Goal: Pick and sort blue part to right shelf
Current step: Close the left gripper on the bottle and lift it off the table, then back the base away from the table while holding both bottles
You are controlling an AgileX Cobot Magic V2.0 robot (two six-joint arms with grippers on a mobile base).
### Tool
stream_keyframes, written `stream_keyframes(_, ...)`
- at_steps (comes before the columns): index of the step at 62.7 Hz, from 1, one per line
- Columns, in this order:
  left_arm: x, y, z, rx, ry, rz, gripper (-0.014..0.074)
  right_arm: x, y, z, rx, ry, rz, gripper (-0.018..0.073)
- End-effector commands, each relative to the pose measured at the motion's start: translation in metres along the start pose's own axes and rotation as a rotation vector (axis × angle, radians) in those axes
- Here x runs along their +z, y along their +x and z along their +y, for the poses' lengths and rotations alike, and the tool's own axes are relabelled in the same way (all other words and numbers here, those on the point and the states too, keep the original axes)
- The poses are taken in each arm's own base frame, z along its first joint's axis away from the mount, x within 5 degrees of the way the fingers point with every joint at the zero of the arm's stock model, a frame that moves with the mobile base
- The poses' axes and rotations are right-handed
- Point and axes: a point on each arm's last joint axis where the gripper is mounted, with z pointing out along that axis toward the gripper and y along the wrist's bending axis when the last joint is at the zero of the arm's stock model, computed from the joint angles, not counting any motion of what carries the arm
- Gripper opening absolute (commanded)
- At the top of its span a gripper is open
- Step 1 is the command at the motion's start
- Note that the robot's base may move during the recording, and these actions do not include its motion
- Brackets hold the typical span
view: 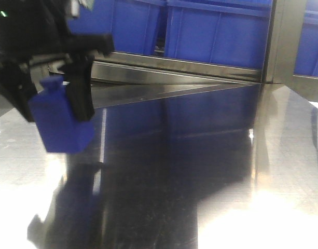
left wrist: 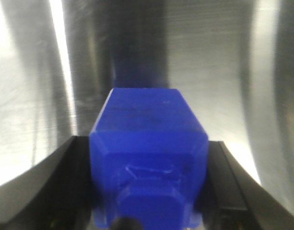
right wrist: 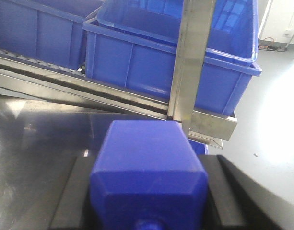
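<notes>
In the front view the left gripper (view: 55,116) sits at about 10 o'clock in the frame, its black fingers (view: 82,98) clamped on the left blue part (view: 60,127), a chunky block with a smaller stub on top. The block hangs tilted, and its dark reflection lies lower down at 7 o'clock on the steel table (view: 210,187), so it seems to be clear of the surface, though the glare makes that hard to confirm. The left wrist view shows the same grip from close up. The block fills the centre and runs down to 6 o'clock, a black finger presses against each flank at 8 and 4 o'clock, and only blurred, streaked metal lies beyond at 12 o'clock. The right gripper (right wrist: 149,196) shows only in its own wrist view, where it is closed on the right blue part (right wrist: 147,163), which is pinched between dark fingers (right wrist: 70,201) at 7 and 5 o'clock. Beyond that block, from 10 through 1 o'clock, blue bins (right wrist: 137,62) rest on a sloping metal shelf rail (right wrist: 79,88). An upright steel post (right wrist: 192,62) rises at 12 o'clock in front of the nearest bin, just past the block's far edge. The grey floor (right wrist: 276,134) shows at 3 o'clock. In the front view the bins cross the top from 12 to 2 o'clock behind the rail, and the post stands at 1 o'clock. The right gripper itself is out of that picture.
</notes>
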Motion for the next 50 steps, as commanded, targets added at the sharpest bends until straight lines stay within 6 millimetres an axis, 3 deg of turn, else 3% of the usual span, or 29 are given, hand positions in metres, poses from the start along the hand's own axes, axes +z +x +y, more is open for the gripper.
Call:
stream_keyframes(1,-0.042,0.006,-0.003,0.118,0.161,-0.165,0.0365,-0.002,-0.016,-0.001,-0.012,0.007,-0.107,0.0393)
stream_keyframes(8,-0.059,0.016,0.004,0.219,0.257,-0.291,0.0365,-0.002,-0.016,-0.001,-0.012,0.007,-0.107,0.0393)
stream_keyframes(15,-0.07,0.025,0.019,0.254,0.245,-0.423,0.0365,-0.002,-0.016,-0.001,-0.012,0.007,-0.107,0.0393)
stream_keyframes(29,-0.089,0.048,0.06,0.135,0.148,-0.738,0.0365,-0.002,-0.016,-0.001,-0.012,0.007,-0.107,0.0393)
stream_keyframes(50,-0.097,0.094,0.092,0.07,0.0,-1.014,0.0365,-0.002,-0.016,-0.001,-0.012,0.007,-0.107,0.0393)
